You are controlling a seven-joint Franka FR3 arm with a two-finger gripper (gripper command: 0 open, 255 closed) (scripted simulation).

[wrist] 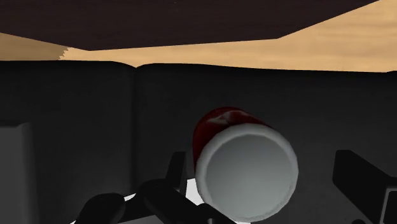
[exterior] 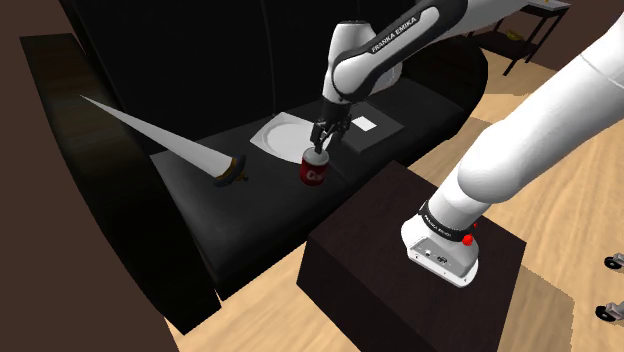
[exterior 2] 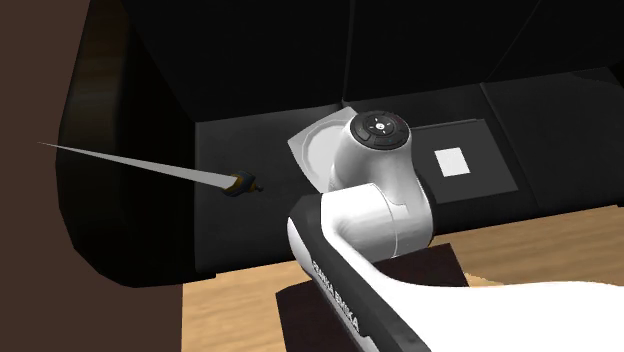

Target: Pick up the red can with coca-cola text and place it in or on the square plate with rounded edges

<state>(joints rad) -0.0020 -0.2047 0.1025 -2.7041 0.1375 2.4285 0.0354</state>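
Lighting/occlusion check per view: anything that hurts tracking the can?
Shoulder view: dim, yet the red can stands out on the black couch under the gripper. Second exterior view: the arm covers most of the plate; a grey spike looks stretched. Wrist view: black fingers blend into the couch.

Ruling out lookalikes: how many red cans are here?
1. The can stands on the black seat beside the plate, under the gripper. Another could hide behind the arm.
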